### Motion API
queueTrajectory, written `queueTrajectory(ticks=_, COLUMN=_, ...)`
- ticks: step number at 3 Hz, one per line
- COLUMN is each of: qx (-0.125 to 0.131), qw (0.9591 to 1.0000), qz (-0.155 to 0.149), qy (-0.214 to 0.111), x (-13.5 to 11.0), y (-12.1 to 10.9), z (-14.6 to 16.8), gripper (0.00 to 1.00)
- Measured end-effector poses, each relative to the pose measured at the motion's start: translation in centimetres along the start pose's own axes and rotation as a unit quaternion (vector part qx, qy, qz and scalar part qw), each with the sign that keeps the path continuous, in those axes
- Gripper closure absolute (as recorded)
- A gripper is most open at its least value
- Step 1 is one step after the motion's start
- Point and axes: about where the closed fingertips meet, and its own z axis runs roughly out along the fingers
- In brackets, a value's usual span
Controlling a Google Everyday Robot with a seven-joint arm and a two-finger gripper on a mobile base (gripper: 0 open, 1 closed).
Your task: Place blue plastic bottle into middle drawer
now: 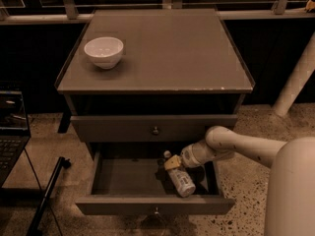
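The middle drawer (123,180) is pulled open, and its grey front with a small knob faces me at the bottom. The blue plastic bottle (183,183) lies tilted inside it at the right, label up, with its cap end pointing to the back left. My gripper (172,162) reaches into the drawer from the right and sits right at the bottle's cap end, touching or nearly touching it. My pale arm (246,146) crosses over the drawer's right side.
A white round bowl (103,51) stands on the cabinet top (167,48) at the back left. The closed upper drawer front (118,128) is just above the open one. A laptop (10,132) and a black stand (47,195) are at the left, and a white post (295,77) is at the right.
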Motion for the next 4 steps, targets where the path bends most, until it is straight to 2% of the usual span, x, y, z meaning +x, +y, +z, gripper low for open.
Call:
queueTrajectory(ticks=2, qx=0.0, qw=1.0, qz=0.0, qy=0.001, x=0.02, y=-0.04, z=0.01, gripper=0.59)
queueTrajectory(ticks=4, qx=0.0, qw=1.0, qz=0.0, qy=0.001, x=0.03, y=-0.04, z=0.02, gripper=0.11)
